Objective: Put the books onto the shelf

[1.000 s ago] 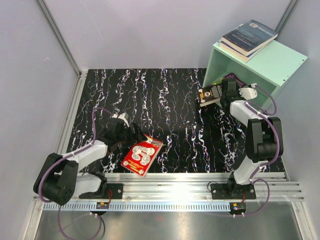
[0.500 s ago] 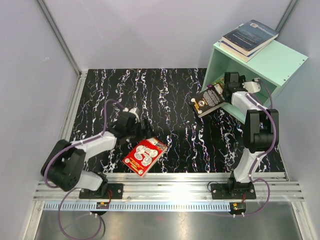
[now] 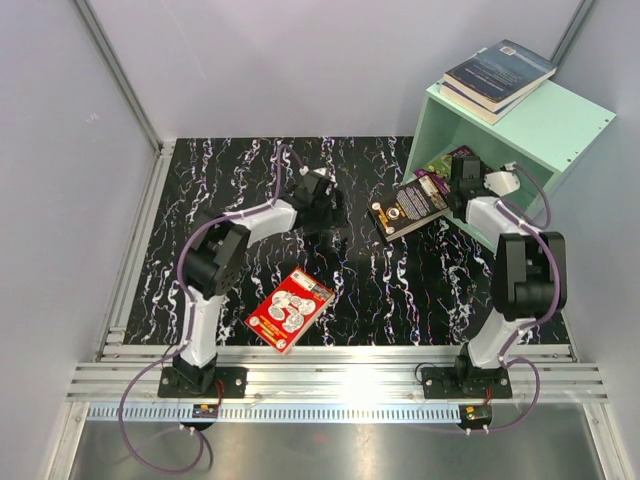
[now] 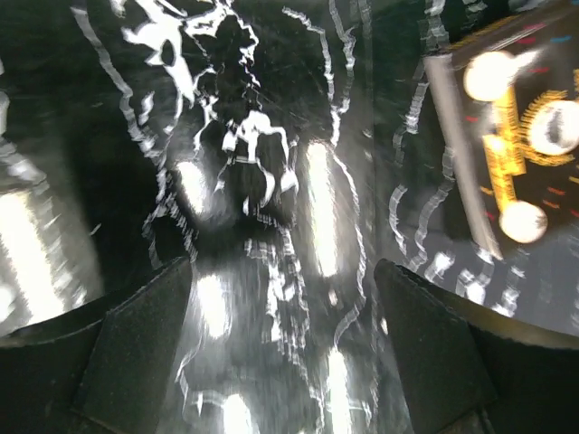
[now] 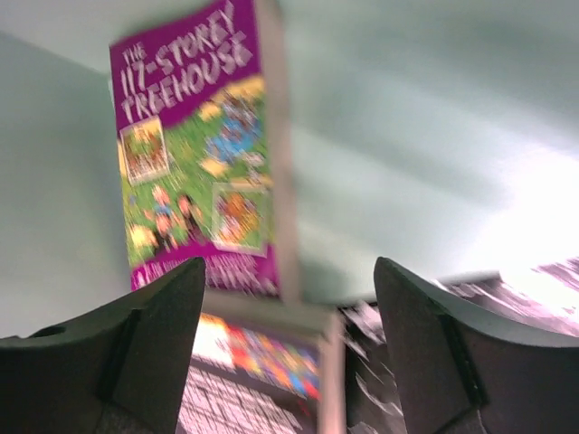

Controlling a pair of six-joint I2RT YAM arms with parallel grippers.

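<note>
The left claw [image 4: 280, 280] hangs released over the marbled surface [image 3: 250, 170]; the right claw [image 5: 286, 276], released too, faces the Treehouse book [image 5: 194, 145] inside the far-right shelf [image 3: 540, 128].

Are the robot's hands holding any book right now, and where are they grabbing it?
No. The left end effector and right end effector are both open and empty; the black book lies loose by the shelf.
</note>
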